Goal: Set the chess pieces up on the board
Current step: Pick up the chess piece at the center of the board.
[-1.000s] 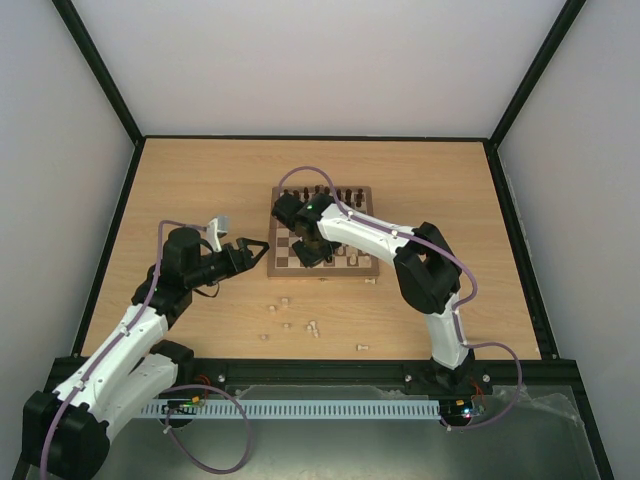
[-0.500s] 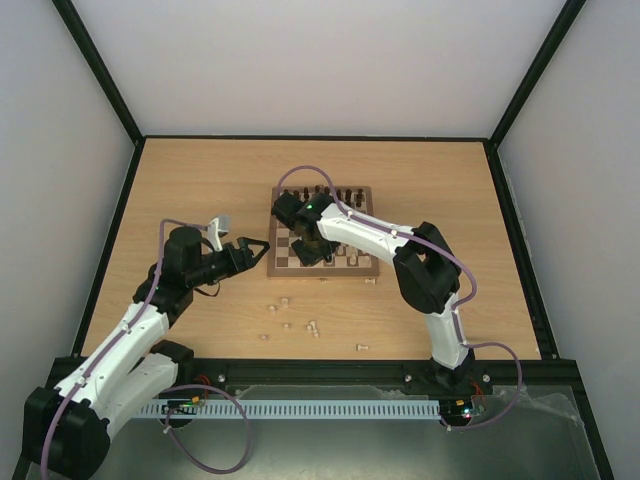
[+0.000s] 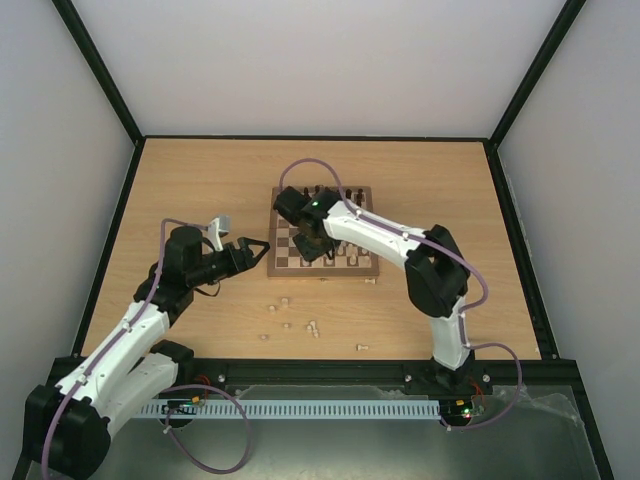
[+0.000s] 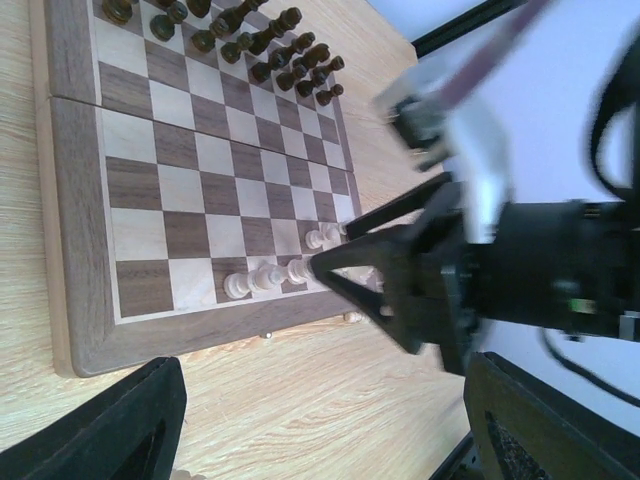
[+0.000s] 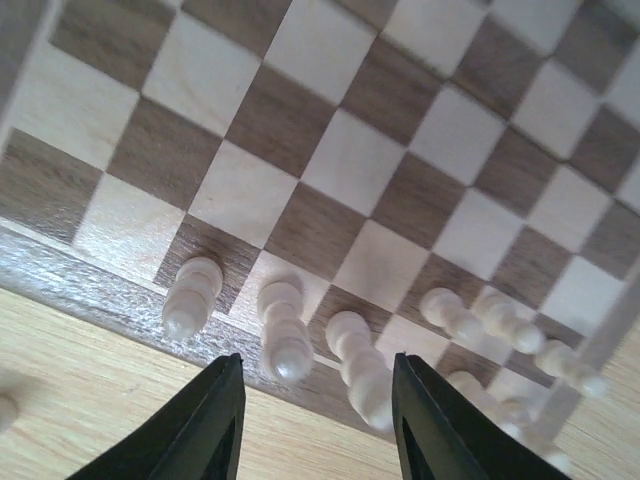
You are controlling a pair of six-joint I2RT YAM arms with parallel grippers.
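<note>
The board [image 3: 368, 268] lies at mid-table, with dark brown pieces on its far rows. Several cream chess pieces [image 5: 283, 332] stand in its near rows, also seen in the left wrist view [image 4: 265, 276]. More cream pieces [image 3: 313, 326] lie loose on the table in front of the board. My right gripper [image 3: 314, 246] hovers over the board's near-left part, open and empty, its fingers [image 5: 215, 425] straddling two standing pieces from above. My left gripper [image 3: 254, 248] is open and empty just left of the board, low over the table.
A single cream piece [image 3: 370, 281] lies by the board's near right corner. The right arm's black gripper [image 4: 400, 275] fills the right of the left wrist view. Black frame rails edge the table [image 3: 200, 180].
The right arm has shifted slightly, its elbow swinging right and its gripper edging a little farther over the board. The left arm has not moved.
</note>
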